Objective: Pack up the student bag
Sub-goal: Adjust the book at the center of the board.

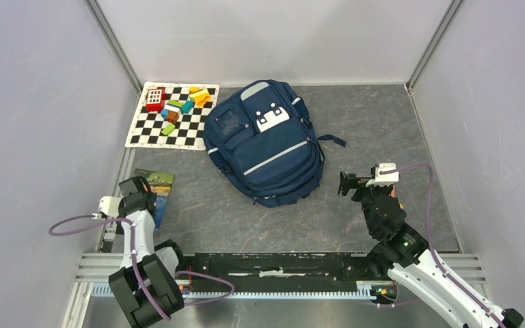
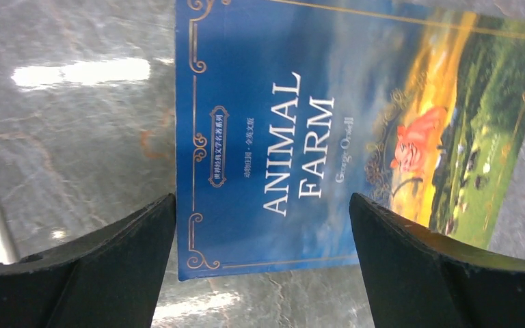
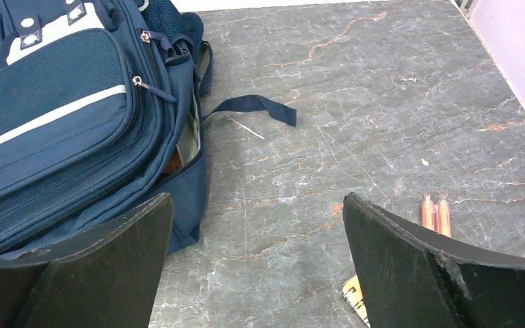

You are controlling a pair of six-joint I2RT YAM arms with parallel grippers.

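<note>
Barely begun: book [image 2: 280,137] lies unpacked on table [image 1: 383,123] under released left end effector [image 2: 261,205]; right end effector [image 3: 256,201] released beside bag [image 3: 55,102].

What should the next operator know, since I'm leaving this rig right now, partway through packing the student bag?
Left end effector: open, empty, hovering over the blue Animal Farm paperback book, which lies flat on the grey marbled table, near left.
Right end effector: open, empty, above bare table just right of the large navy blue fabric backpack.
Backpack: lying mid-table, side zip gaping, something pale showing inside.
Also out: coloured toy blocks on the chequered mat, far left; two orange pen-like sticks, near right.
Done: perhaps one item packed. Left: book, sticks, possibly blocks.
</note>
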